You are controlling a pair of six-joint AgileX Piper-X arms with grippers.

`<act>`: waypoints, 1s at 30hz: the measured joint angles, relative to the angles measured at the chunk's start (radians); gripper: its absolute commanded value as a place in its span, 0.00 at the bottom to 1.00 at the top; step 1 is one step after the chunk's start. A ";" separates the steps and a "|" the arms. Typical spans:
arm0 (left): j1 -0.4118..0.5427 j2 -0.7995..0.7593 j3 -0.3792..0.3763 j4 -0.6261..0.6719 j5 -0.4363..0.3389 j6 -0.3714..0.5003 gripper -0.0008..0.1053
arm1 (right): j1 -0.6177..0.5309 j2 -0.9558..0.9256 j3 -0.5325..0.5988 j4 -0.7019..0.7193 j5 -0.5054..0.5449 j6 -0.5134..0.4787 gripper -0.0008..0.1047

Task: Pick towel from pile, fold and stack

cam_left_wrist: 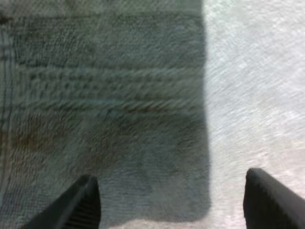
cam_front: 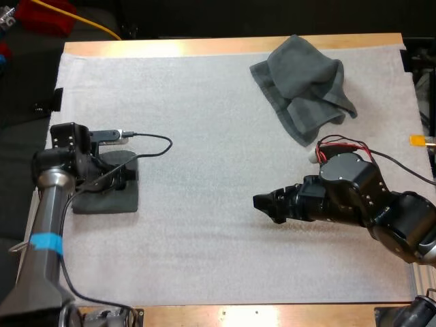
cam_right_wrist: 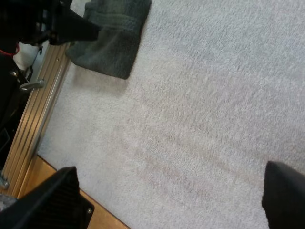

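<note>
With the right gripper (cam_right_wrist: 171,169) gaping wide, I'd swing it to the crumpled dark grey-green cloth towel (cam_front: 303,85) off to its side and pinch one corner.

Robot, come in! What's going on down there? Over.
Left tool open, over the folded towel. Right tool open, over bare mat. Crumpled towel at mat's far right, untouched. Nothing in the way.

White mat (cam_front: 218,170) on wooden table (cam_front: 204,46) bears crumpled towel (cam_front: 303,85), folded towel (cam_front: 109,201).
</note>
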State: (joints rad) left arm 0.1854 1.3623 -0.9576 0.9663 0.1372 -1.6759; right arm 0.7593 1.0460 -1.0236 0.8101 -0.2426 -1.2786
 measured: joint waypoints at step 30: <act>-0.105 -0.481 0.000 0.073 0.254 -0.047 0.58 | -0.261 -0.002 0.000 0.137 0.157 -0.284 0.72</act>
State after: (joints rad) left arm 0.0799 0.8810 -0.9576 1.0398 0.3915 -1.7230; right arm 0.4981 1.0440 -1.0236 0.9475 -0.0856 -1.5625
